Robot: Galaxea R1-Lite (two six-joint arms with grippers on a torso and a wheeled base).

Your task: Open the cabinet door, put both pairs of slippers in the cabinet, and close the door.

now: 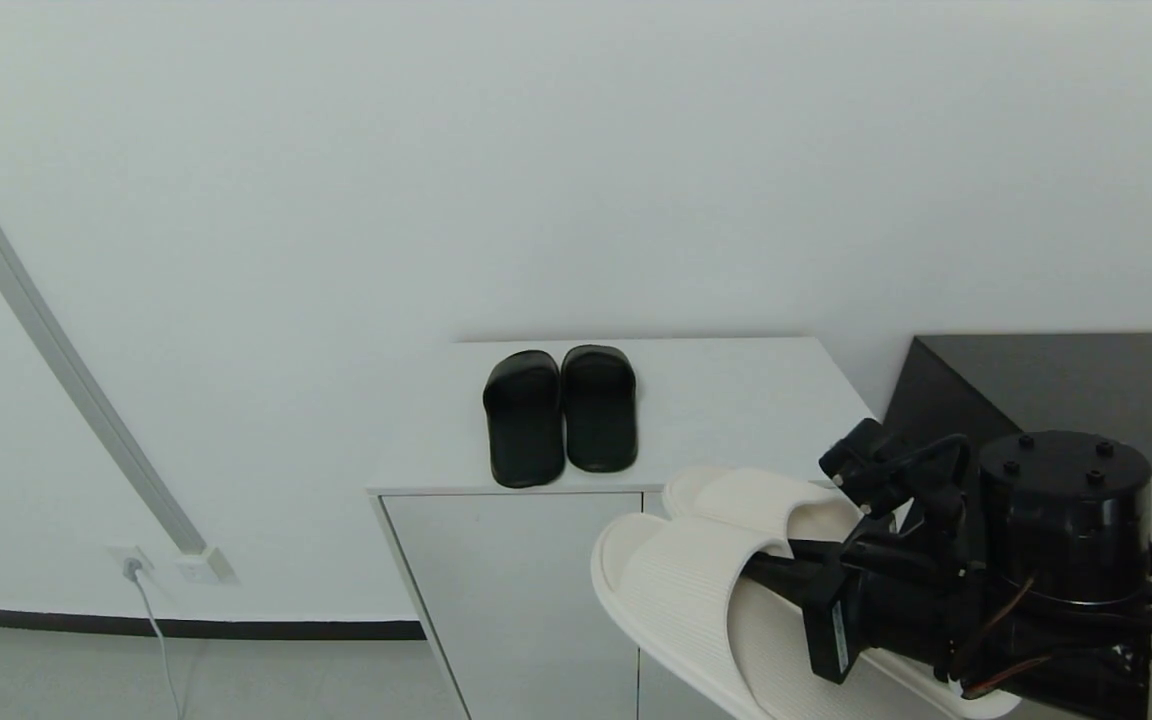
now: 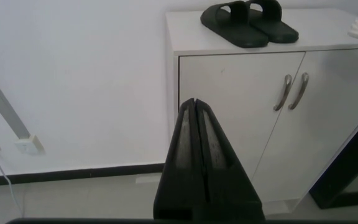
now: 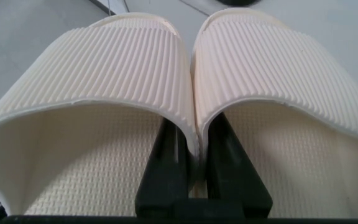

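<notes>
Cabinet top (image 1: 736,400) is carrying black slippers (image 1: 546,420); near right, right gripper (image 3: 194,168) is clamping both white slippers (image 1: 706,570) by adjoining strap edges; left gripper (image 2: 194,107) is sitting clenched.

Black slippers (image 1: 559,415) — plain, matte. Cream slippers (image 1: 681,585) — ribbed straps, fine-dimpled insoles. Cabinet (image 1: 736,400) — white.

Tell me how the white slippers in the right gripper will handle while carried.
Probably light: the white slippers jut far out from the right gripper without sagging. Likely springy foam, so the ribbed straps may flex when pinched. Held only by their adjoining inner walls, the pair could pivot or slip if swung.
</notes>
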